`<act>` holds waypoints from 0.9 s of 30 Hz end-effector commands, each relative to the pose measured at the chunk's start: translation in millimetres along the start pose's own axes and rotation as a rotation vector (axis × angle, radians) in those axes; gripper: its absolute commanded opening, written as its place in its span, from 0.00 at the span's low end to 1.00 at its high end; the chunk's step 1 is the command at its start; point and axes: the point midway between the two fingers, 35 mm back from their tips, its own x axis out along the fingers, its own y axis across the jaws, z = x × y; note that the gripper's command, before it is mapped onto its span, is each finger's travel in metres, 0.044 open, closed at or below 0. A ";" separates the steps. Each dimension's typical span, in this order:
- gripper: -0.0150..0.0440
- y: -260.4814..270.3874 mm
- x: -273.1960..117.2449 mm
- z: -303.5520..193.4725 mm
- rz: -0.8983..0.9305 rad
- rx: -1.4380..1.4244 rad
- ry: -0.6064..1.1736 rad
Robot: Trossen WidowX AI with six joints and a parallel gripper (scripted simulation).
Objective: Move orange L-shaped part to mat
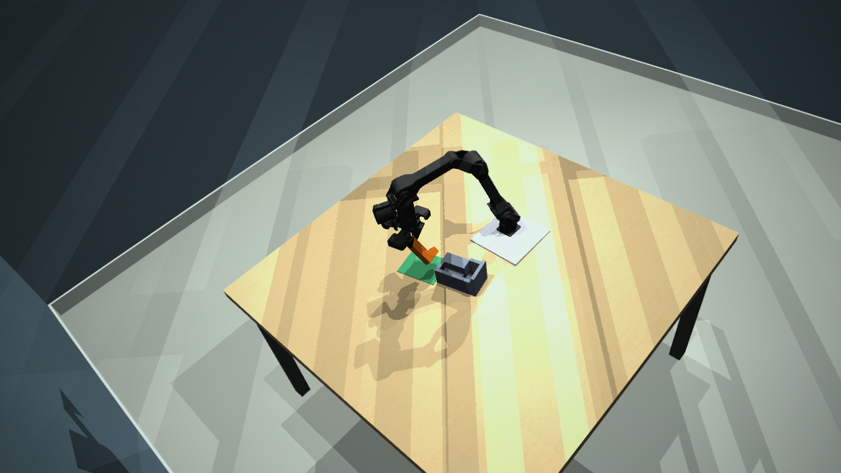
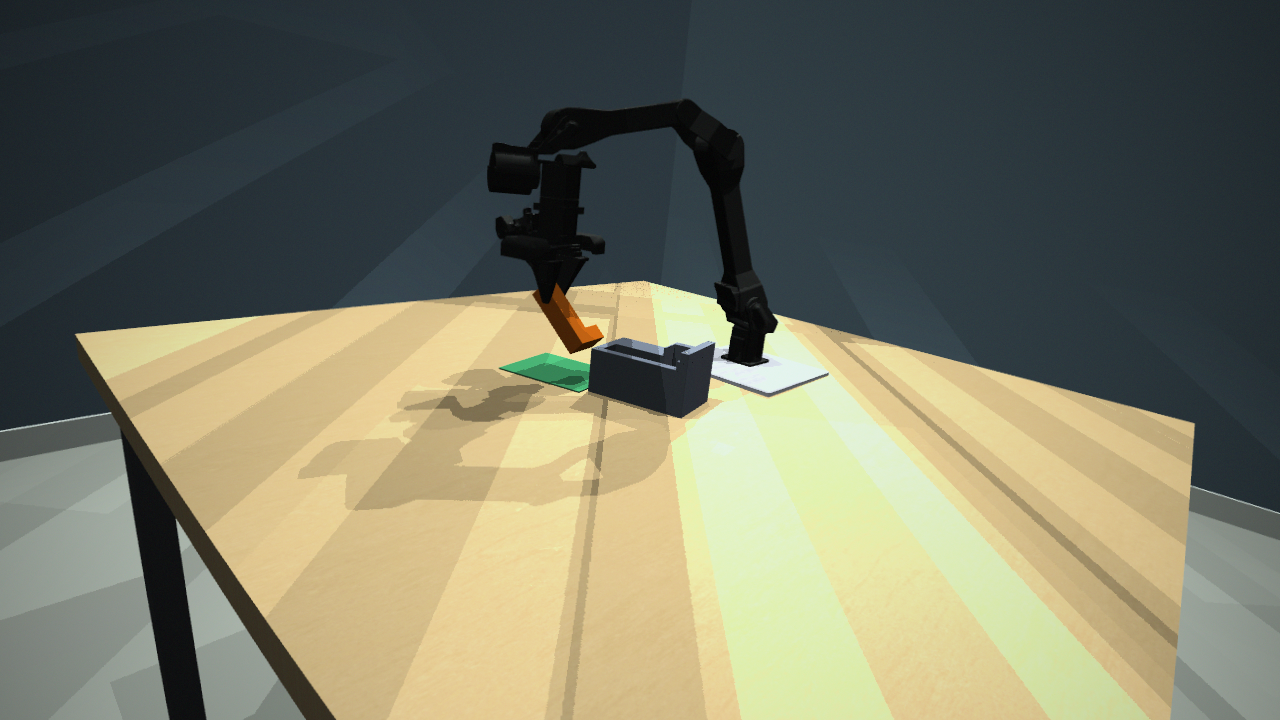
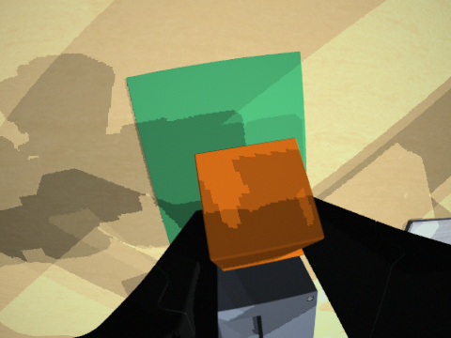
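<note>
The orange L-shaped part [image 1: 421, 251] [image 2: 565, 319] [image 3: 258, 197] hangs in the air, steeply tilted, its L-shaped end lowest and toward the tray. My gripper [image 1: 414, 236] [image 2: 553, 291] [image 3: 250, 212] is shut on its upper end, one finger on each side. The green mat [image 1: 411, 273] [image 2: 542, 365] [image 3: 188, 89] lies below the part, with no contact seen. The grey tray [image 1: 456, 283] [image 2: 637, 382] [image 3: 268, 305] stands beside the mat, its pocket empty. In the wrist view the part hides much of its own lower end and some of the mat.
The tray's raised wall [image 2: 698, 358] stands on the side away from the mat. The arm's base stands on a white plate [image 1: 516, 256] [image 2: 771, 385] [image 3: 432, 227] behind the tray. The wooden table [image 1: 353, 282] [image 2: 447, 564] carries everything, and the arm's shadow falls across it.
</note>
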 end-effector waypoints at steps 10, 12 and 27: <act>0.25 -1.4 22.2 -1.3 -0.004 -0.005 0.005; 0.25 -1.4 25.5 -1.3 -0.004 -0.005 0.005; 0.25 -1.7 34.5 -1.5 -0.004 -0.005 0.005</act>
